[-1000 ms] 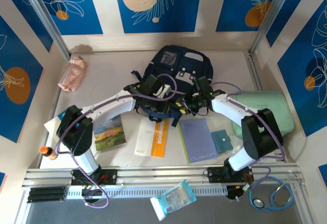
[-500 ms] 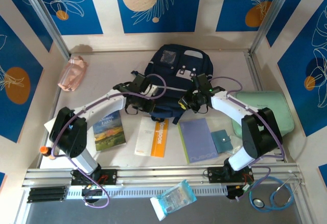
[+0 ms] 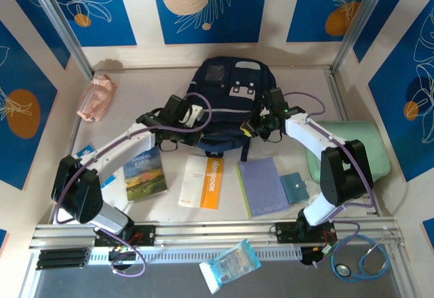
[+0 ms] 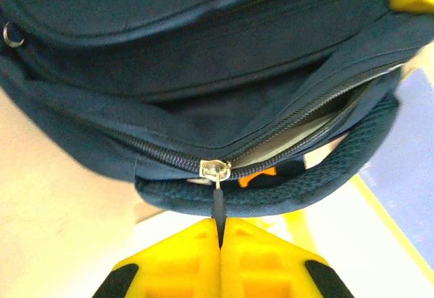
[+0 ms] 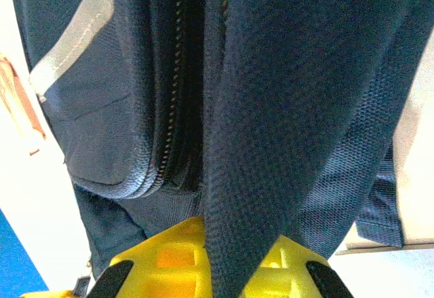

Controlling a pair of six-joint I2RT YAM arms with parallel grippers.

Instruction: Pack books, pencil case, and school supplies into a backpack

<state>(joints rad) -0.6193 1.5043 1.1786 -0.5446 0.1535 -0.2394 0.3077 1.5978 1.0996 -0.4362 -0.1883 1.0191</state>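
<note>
Three books lie flat in a row on the pale table [image 3: 173,77]: Animal Farm [image 3: 144,174], a white one with an orange band [image 3: 202,183] and a lavender notebook [image 3: 263,186]. One teal pad [image 3: 293,187] lies just beside the notebook. One pink pencil case [image 3: 95,97] sits far left. One navy backpack [image 3: 227,94] lies behind the books, its zip partly open on pale greyish lining. The left gripper [image 4: 220,233] pinches the zipper pull [image 4: 218,176], and the right gripper [image 5: 230,257] is clamped on the backpack's fabric. Blue leaf-patterned panels [image 3: 207,6] wall the space.

Bright, even overhead light, soft shadows; the backpack [image 4: 203,74] blurs toward wrist-view edges.
</note>
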